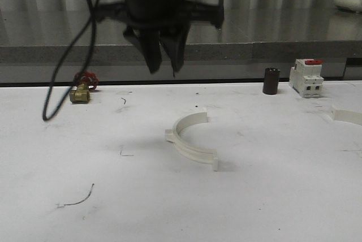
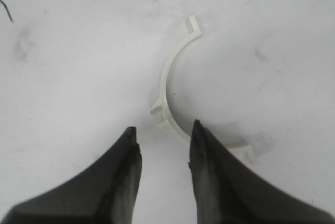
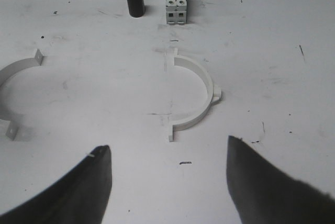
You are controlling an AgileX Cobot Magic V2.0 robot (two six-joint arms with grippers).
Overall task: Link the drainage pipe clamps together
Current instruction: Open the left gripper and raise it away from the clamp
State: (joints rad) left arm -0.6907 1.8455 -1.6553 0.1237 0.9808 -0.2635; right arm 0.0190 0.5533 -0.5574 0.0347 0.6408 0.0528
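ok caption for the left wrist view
Left hand open above one white clamp half lying on the table.

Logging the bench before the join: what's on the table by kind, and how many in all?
Clamp halves: 2 (centre half; right-hand half)
Breaker: 1
Dark cylinder: 1
Brass valve: 1
Total: 5

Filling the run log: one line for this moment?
left gripper: open, above clamp half | right gripper: open, empty | second half: apart
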